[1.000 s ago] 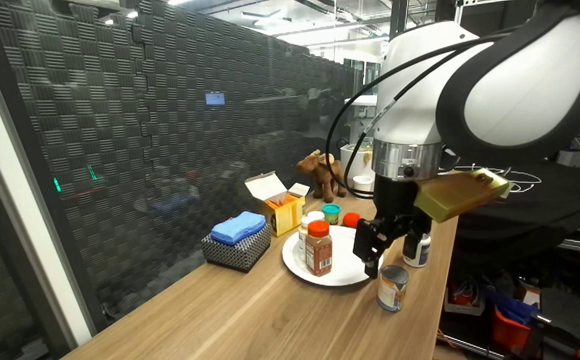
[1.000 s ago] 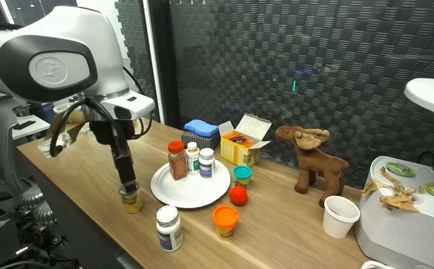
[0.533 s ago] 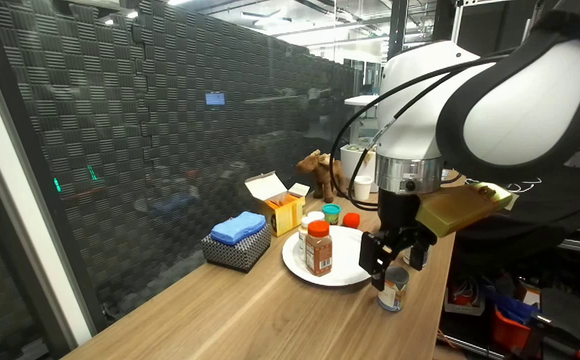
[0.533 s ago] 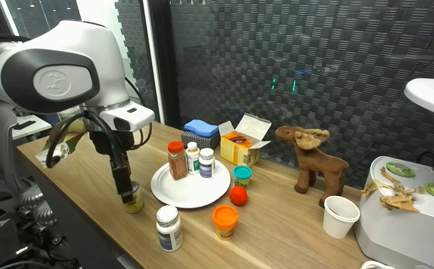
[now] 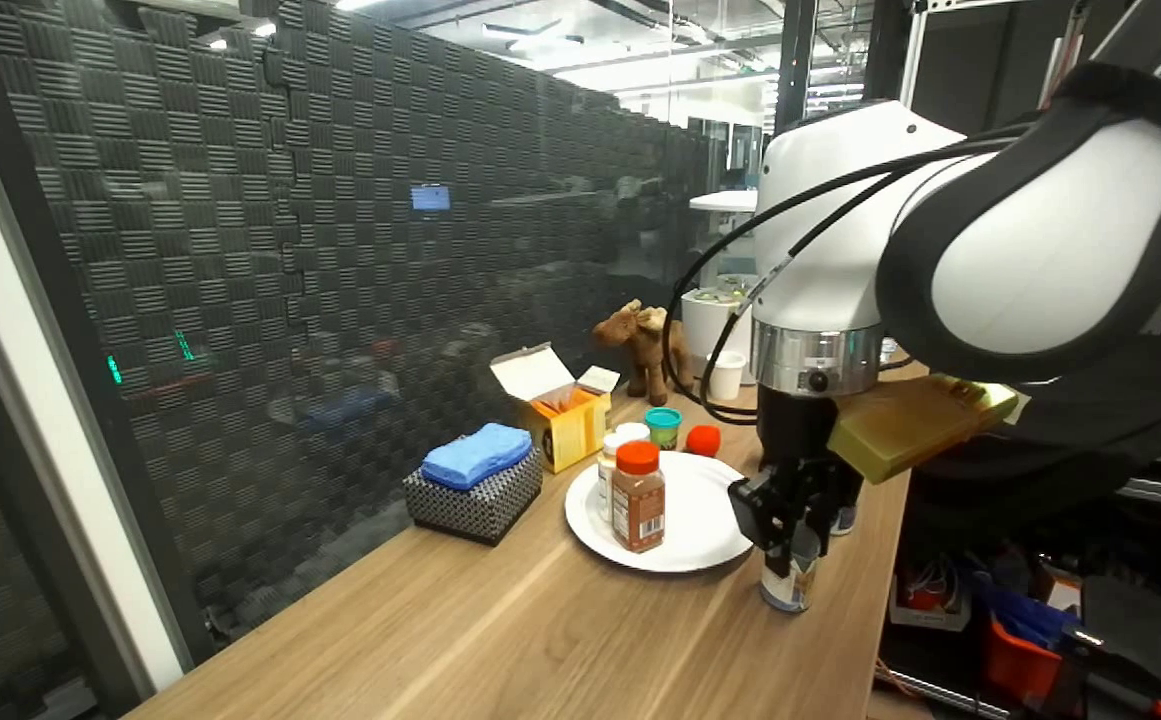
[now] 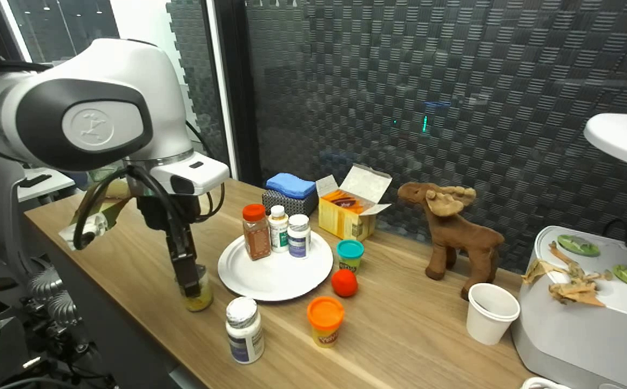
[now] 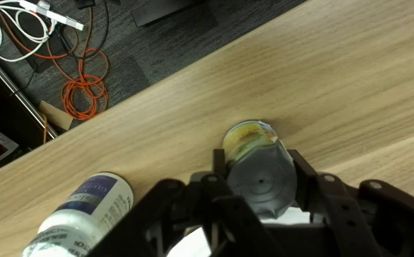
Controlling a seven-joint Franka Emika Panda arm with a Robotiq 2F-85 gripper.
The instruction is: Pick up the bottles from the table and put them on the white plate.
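Slightly lower than half a second ago, the black two-fingered gripper (image 7: pixel 258 162) has drawn its fingers together, and the small metal can with a grey lid and yellow label (image 7: pixel 262 182) has shifted a little. Both fingers lie against the can's sides, parted only by its breadth; whether its base is off the wood cannot be told. The can is just beside the round, flat white plate (image 6: pixel 278 283), between it and the long edge of the light-brown wooden table (image 7: pixel 185 114), with bare grain reaching that edge. Along this same side of the plate stands a white plastic bottle with a purple label (image 6: pixel 245 332). On the plate's opposite side stand an amber-brown bottle with a red cap (image 6: pixel 257 236), a white bottle with a green label (image 6: pixel 278 232) and another white purple-labelled bottle (image 6: pixel 298 239); open white surface faces the can.
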